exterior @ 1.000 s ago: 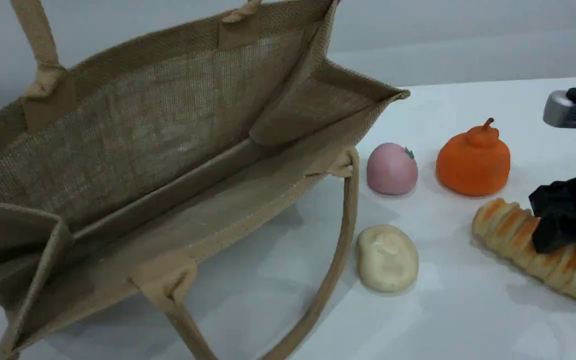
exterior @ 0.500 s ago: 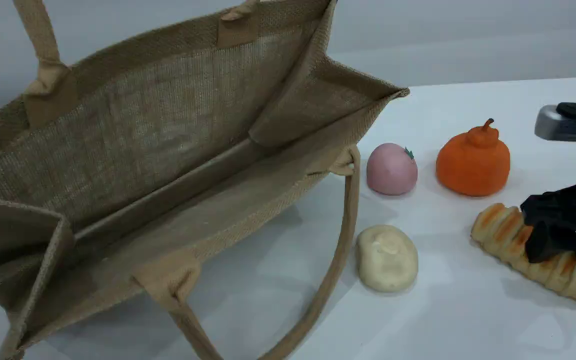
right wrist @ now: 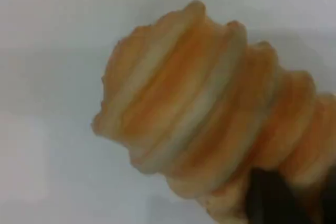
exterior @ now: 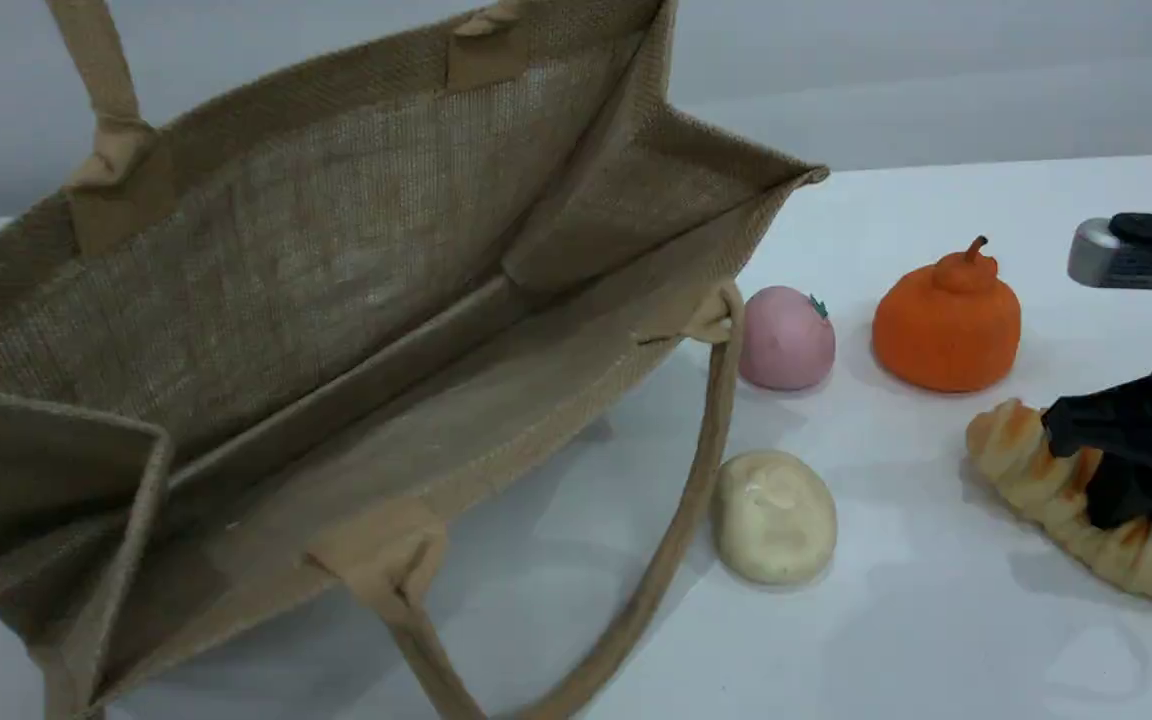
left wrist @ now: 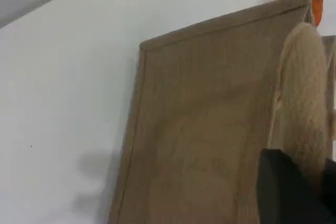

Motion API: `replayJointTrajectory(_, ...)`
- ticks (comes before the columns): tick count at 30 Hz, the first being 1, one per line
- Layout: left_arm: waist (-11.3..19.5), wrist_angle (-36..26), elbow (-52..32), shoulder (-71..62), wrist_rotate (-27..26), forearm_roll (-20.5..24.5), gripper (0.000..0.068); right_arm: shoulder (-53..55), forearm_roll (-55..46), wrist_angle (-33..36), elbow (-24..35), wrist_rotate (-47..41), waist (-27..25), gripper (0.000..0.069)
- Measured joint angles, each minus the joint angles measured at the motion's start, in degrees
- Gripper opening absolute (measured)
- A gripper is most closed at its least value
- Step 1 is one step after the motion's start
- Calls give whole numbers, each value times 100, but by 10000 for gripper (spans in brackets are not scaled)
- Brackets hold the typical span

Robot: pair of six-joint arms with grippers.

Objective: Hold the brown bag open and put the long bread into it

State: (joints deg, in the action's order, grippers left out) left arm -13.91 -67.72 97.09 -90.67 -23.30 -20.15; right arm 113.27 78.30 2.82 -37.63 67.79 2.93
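The brown bag (exterior: 336, 260) lies on its side with its mouth held wide open toward the camera. Its upper handle (exterior: 96, 60) runs up out of the scene view and its lower handle (exterior: 676, 520) trails on the table. In the left wrist view, my left gripper's black fingertip (left wrist: 286, 187) is shut on the beige handle (left wrist: 302, 98) above the bag's outer wall (left wrist: 199, 129). The long bread (exterior: 1021, 465) lies at the far right, bunched up where my right gripper (exterior: 1096, 475) is shut on its middle. Its ridged end (right wrist: 199, 103) fills the right wrist view.
A cream bun (exterior: 774, 515) sits just right of the lower handle. A pink fruit (exterior: 786, 337) and an orange fruit (exterior: 946, 320) stand behind it, between the bag and the bread. A grey and black device (exterior: 1131, 252) pokes in at the right edge.
My right gripper has closed on the long bread, squeezing it so its left end bunches and shifts right. The bag and its lower handle have swung slightly to the right.
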Motion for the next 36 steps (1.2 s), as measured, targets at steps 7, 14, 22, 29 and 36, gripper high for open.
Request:
replayJointTrajectory(7,0,25,0,0,0,0,86,-265,-6,4,0,-5,-7,85)
replayJointTrajectory(14,0,41,0,0,0,5,86,-863,-18,356,6,-5,-7,78)
replayJointTrajectory(22,0,69,0,0,0,17,86,-1513,-378,1535,12,-5,-7,62)
replayJointTrajectory(29,0,128,0,-128,-15,-116,86,-2663,-321,2724,12,-215,-7,60)
replayJointTrajectory(36,0,252,11,-232,-21,-277,86,-3345,336,3367,1,-189,382,57)
